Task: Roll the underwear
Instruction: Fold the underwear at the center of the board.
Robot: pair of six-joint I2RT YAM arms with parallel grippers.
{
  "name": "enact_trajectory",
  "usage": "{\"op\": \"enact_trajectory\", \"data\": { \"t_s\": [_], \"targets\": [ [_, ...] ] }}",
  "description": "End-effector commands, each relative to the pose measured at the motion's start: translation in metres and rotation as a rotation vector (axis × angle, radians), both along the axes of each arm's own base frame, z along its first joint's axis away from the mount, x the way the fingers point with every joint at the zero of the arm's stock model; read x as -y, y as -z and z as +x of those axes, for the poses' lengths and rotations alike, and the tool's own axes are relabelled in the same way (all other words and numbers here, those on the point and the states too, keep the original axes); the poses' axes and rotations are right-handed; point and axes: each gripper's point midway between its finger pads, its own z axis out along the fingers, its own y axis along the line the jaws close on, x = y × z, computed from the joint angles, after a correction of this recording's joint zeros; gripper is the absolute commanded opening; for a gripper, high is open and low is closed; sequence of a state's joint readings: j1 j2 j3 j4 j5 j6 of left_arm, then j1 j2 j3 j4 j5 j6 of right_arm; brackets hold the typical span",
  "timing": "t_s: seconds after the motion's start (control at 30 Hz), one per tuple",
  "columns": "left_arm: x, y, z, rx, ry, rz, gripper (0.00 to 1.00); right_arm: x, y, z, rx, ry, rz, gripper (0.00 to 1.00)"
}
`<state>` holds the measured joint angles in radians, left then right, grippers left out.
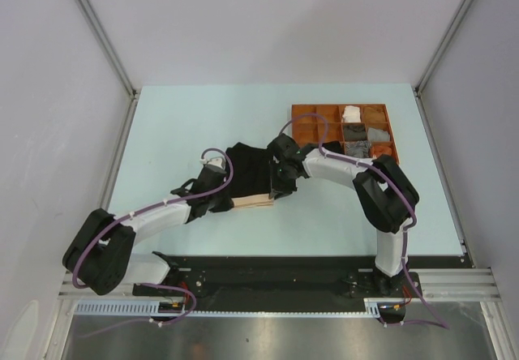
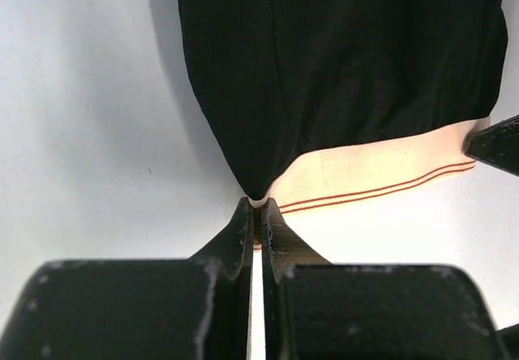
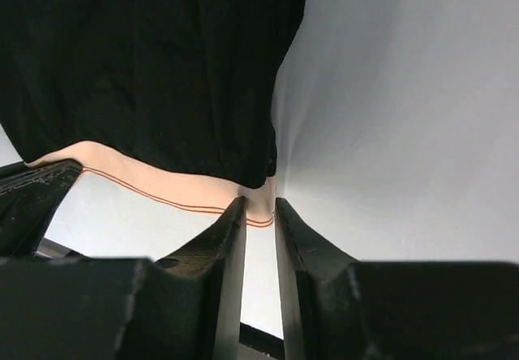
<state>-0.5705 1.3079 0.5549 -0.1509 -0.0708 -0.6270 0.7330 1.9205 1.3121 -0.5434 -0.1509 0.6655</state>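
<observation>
Pale blue-green table [image 1: 203,109] enclosed by plain white walls [image 1: 268,19].

brief [image 2: 340,60]: matt black cloth | waistband [image 2: 381,173]: smooth beige | table [image 1: 203,117]: smooth matt

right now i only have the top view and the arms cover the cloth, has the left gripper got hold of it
Observer: Yes. The left gripper is shut on one corner of the black brief, right where its beige waistband ends.
Operator: and the right one
Observer: The right gripper sits at the waistband's other corner with its jaws narrowly apart. It is not pinching the cloth yet.
</observation>
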Motion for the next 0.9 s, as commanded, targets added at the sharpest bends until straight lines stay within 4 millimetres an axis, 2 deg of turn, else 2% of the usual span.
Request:
{"op": "enact_trajectory", "data": {
  "t_s": [0.0,0.03,0.13,0.3,0.47,0.6,0.63,0.7,0.87],
  "targets": [
    [0.006,-0.006,0.001,0.034,0.026,-0.026,0.00,-0.001,0.006,-0.004,-0.006,0.018,-0.017,0.23],
    [0.006,-0.007,0.002,0.035,0.029,-0.027,0.00,-0.001,0.009,-0.007,-0.016,0.015,-0.022,0.20],
    [0.006,-0.007,0.001,0.035,0.031,-0.027,0.00,-0.001,0.017,-0.016,-0.046,0.003,-0.041,0.20],
    [0.007,-0.008,0.002,0.038,0.029,-0.033,0.00,0.006,0.030,-0.024,-0.077,0.010,-0.082,0.28],
    [0.006,-0.006,0.000,0.035,0.029,-0.033,0.00,0.004,0.040,-0.032,-0.109,0.000,-0.083,0.36],
    [0.004,-0.006,0.000,0.039,0.021,-0.027,0.00,0.008,0.051,-0.037,-0.133,-0.007,-0.103,0.25],
    [0.002,-0.005,0.000,0.034,0.014,-0.017,0.00,0.009,0.053,-0.039,-0.138,-0.009,-0.109,0.11],
    [-0.001,-0.004,0.000,0.031,0.006,0.003,0.00,0.015,0.053,-0.037,-0.130,-0.005,-0.132,0.02],
    [-0.014,-0.001,0.002,0.030,-0.042,0.058,0.00,0.028,0.041,-0.029,-0.084,0.001,-0.166,0.00]
  ]
}}
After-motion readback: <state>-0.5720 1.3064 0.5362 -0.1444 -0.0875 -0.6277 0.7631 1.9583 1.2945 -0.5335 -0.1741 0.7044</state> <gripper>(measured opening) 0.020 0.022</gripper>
